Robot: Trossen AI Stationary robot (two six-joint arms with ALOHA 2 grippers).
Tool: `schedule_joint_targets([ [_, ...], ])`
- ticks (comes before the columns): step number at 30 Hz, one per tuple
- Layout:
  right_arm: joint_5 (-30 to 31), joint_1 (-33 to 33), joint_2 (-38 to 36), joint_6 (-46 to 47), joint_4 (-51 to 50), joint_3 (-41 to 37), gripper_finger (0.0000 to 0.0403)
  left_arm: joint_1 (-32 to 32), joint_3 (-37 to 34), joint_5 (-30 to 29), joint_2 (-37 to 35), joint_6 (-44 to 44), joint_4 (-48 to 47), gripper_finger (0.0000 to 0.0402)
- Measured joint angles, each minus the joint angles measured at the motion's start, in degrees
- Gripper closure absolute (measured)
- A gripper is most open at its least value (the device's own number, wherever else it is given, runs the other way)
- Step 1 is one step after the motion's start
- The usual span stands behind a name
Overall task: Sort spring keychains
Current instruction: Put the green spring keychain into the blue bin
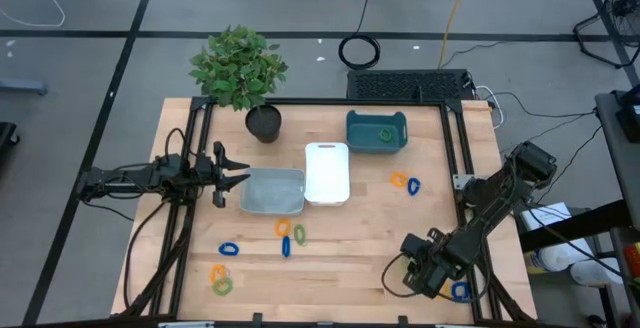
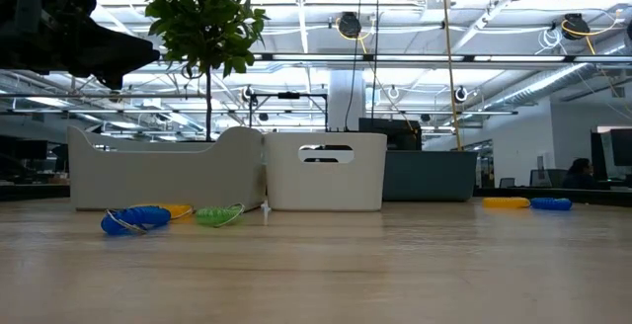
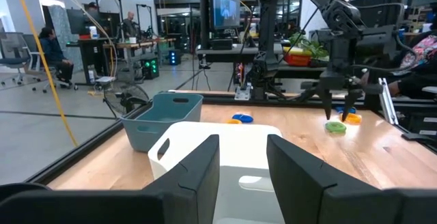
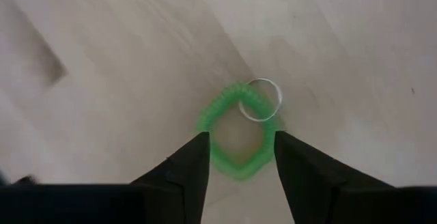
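Small coiled spring keychains lie flat and scattered on the wooden table: an orange (image 1: pixel 398 179) and blue (image 1: pixel 413 186) pair right of the trays, a group of three (image 1: pixel 286 238) at the middle, others at the near left (image 1: pixel 220 280). One green keychain (image 1: pixel 384 135) lies in the teal tray (image 1: pixel 377 143). My right gripper (image 4: pixel 240 136) points down, open, over a green keychain (image 4: pixel 235 142) with a metal ring (image 4: pixel 260 100), a finger on either side, near the table's near right. My left gripper (image 3: pixel 242 142) waits open and level at the left, beside the grey tray (image 1: pixel 272 203).
A white tray (image 1: pixel 327 155) stands between the grey and teal trays. A potted plant (image 1: pixel 240 68) stands at the far left. Another blue keychain (image 1: pixel 459 290) lies just right of my right gripper. Black frame rails (image 1: pixel 462 158) run along the table's edges.
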Motion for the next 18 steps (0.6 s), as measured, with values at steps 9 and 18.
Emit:
schedule_joint_targets([
  [9, -0.4, 0.0, 3.5, -1.7, -1.9, 0.0, 0.0256, 0.0, 0.0, 0.0, 0.0, 0.0, 0.0, 0.027],
  [18, -1.5, -0.1, 5.1, -3.0, -1.3, 0.1, 0.0262, 0.0, 0.0, 0.0, 0.0, 0.0, 0.0, 0.027],
])
